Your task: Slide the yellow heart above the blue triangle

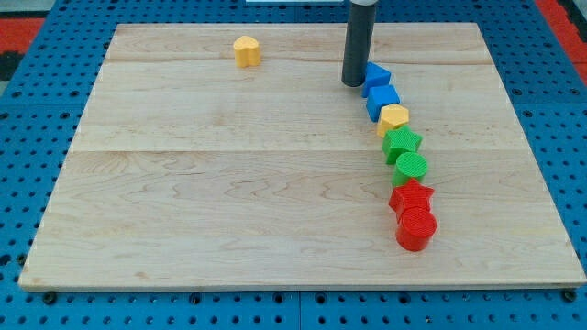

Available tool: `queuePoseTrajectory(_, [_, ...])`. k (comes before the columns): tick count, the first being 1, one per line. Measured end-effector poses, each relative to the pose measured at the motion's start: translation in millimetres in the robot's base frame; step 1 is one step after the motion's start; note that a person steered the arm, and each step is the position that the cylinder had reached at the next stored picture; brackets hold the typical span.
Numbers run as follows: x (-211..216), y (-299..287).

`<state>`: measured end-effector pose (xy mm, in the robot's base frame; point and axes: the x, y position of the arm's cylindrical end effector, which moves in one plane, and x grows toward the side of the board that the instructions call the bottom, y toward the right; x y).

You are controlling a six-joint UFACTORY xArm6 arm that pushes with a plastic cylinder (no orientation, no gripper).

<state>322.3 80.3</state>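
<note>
Two yellow blocks sit on the bench. One yellow block is alone near the view's top left; I think it is the heart. The other yellow block is in the crooked line on the view's right, under two blue blocks. My tip stands straight up, touching the left side of the top blue block, which I take for the triangle. No claw here, only a rod. Nothing is pushed yet, I judge. Next I must go round behind the heart and push it right.
</note>
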Motion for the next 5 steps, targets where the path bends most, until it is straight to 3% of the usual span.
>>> queuePoseTrajectory(1, [-4.2,-14.1])
queuePoseTrajectory(2, [1.2,-97.5])
queuePoseTrajectory(3, [-32.5,-185.8])
queuePoseTrajectory(4, [-76.9,-194.2])
queuePoseTrajectory(5, [-71.0,-108.8])
